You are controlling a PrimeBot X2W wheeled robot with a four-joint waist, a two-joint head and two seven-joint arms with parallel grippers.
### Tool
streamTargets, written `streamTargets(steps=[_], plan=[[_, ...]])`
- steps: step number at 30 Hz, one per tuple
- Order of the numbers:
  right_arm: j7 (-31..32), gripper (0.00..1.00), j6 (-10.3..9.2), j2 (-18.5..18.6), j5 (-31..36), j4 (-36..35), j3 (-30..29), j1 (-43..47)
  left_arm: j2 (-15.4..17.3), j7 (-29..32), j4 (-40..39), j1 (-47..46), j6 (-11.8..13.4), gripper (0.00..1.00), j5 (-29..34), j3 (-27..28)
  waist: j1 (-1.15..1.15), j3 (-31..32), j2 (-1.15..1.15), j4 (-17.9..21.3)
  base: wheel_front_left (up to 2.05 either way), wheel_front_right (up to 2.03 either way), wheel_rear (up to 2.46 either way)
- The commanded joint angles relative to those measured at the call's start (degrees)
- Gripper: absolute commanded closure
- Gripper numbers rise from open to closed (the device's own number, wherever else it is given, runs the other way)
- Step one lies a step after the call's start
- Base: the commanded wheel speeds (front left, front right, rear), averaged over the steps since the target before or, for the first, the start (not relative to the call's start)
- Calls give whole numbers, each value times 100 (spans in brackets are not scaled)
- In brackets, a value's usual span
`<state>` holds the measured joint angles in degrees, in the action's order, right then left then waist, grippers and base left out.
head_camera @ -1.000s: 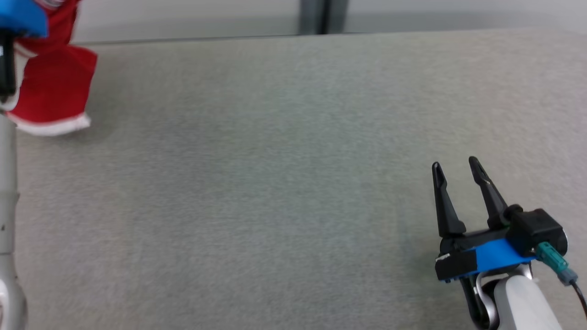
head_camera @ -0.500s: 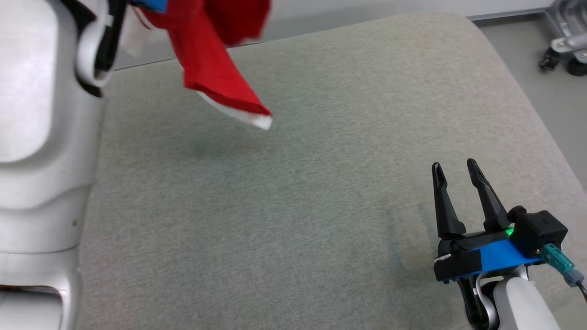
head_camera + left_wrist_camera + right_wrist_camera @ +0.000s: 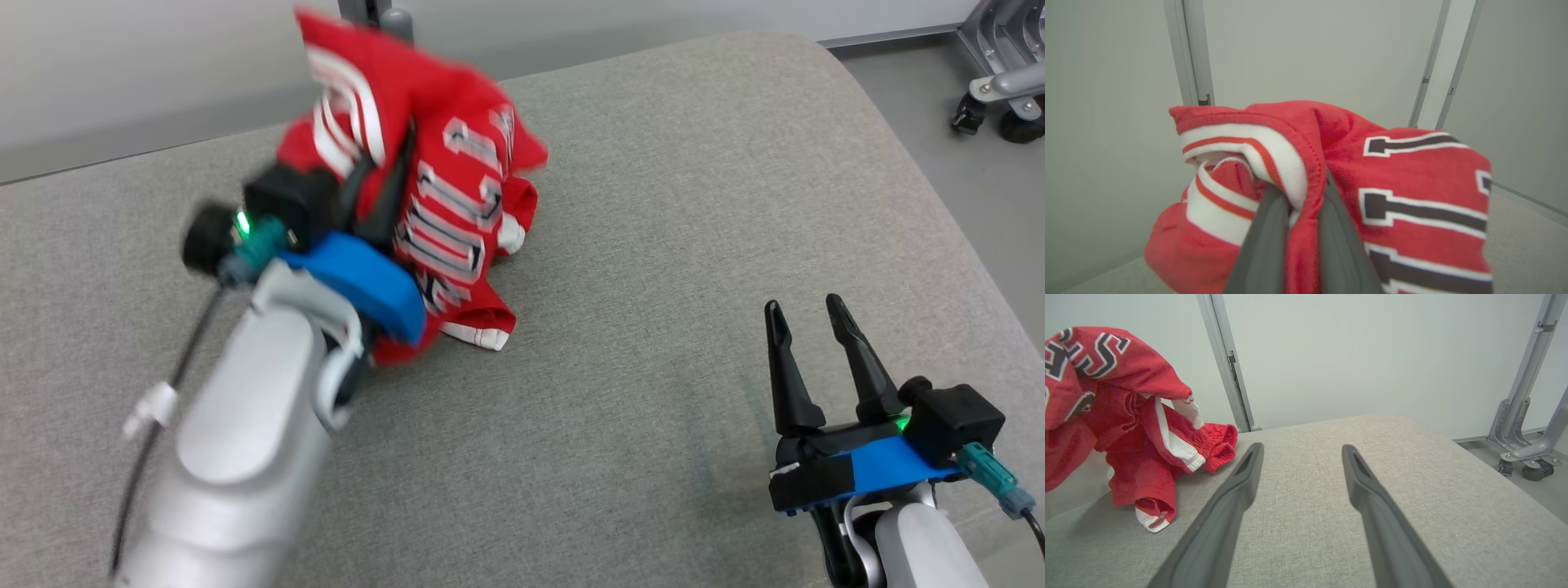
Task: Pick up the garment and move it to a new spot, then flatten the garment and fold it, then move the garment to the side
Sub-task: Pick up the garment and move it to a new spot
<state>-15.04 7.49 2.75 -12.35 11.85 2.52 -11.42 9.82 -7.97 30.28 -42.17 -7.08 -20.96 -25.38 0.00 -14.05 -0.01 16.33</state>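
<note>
With left jaws closed on the striped rib (image 3: 1274,159) of the red garment (image 3: 457,204), bunched at upper centre of head view, and right jaws wide open, empty, at lower right: lower slowly, release only once resting on the table (image 3: 694,163). In left wrist view, the pinch itself; in right wrist view, a hem (image 3: 1152,520) seemingly touching the table
</note>
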Motion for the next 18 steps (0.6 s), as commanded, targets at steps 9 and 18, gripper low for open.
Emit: streamTargets(steps=[9, 18], plan=[[-21, 0, 1, 26, 53, 85, 87, -10, -393, -375, 905, 991, -9, 100, -248, -344, 0, 34, 1, -151, 0, 0, 0], [-22, 0, 1, 27, 159, 154, 30, 229, -435, -716, 560, 1018, 163, 0, -3, -340, 0, 489, 1, -477, 0, 0, 0]])
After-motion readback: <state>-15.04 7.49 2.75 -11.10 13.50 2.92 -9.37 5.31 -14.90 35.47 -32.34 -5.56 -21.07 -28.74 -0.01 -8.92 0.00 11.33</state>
